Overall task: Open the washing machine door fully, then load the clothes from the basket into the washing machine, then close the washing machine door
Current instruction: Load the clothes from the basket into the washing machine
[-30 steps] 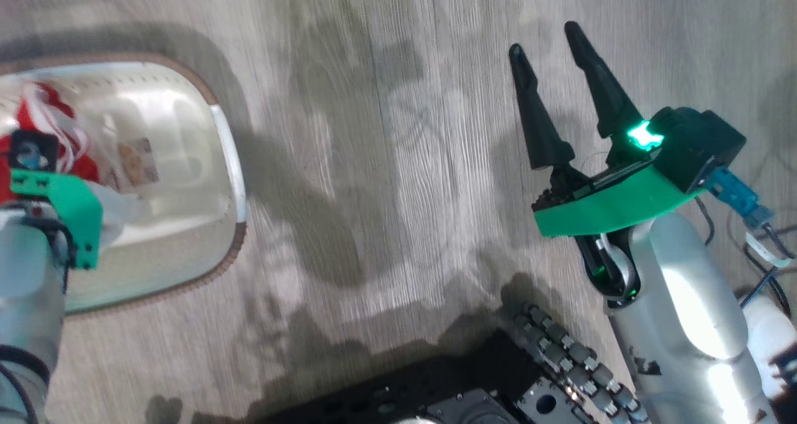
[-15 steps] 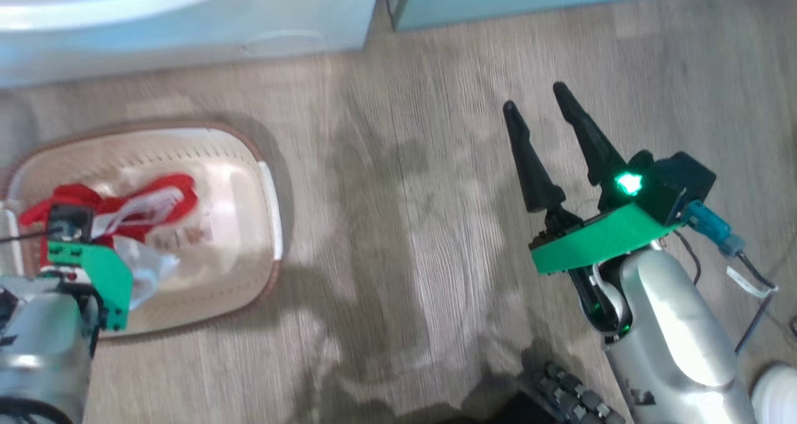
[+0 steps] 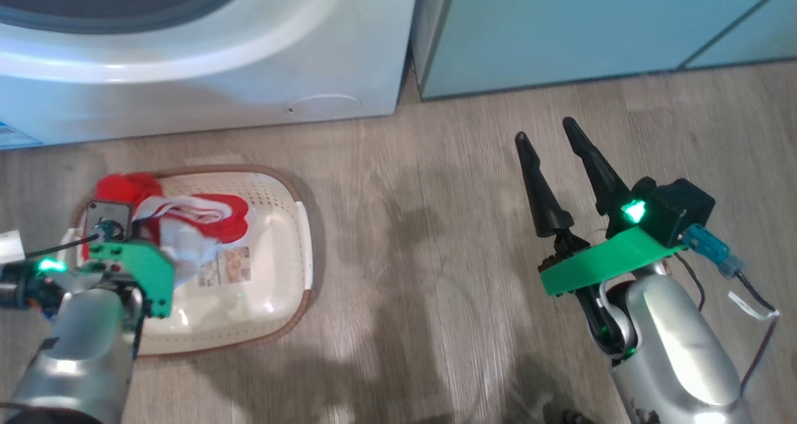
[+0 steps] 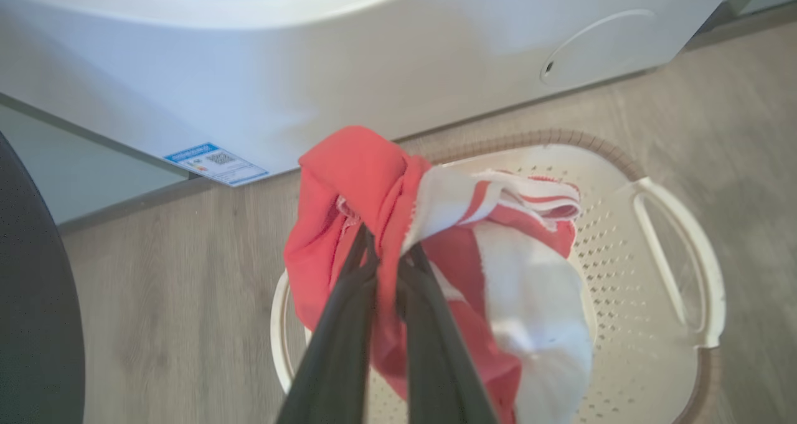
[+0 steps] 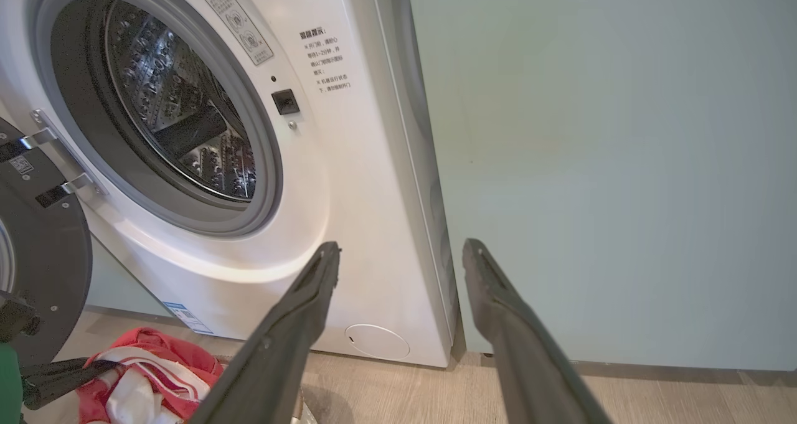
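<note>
Left wrist view: left gripper (image 4: 389, 246) pinched narrow on the clothes (image 4: 348, 181), bunch draped over its tips, likely raised for loading; basket (image 4: 622, 237) just beneath. Right gripper (image 5: 401, 249) spread wide, empty; washing machine (image 5: 367, 181) ahead of it, washing machine door (image 5: 43, 249) open, off to its left.

The head view swings upward, so the washing machine (image 3: 249, 81) and the teal cabinets (image 3: 560, 32) now show beyond the basket (image 3: 292, 200). The left gripper (image 4: 387, 256), clamped on the clothes (image 4: 355, 169), lifts them off the basket's bottom. Their red end now hangs over the rim on the washing machine's side.
</note>
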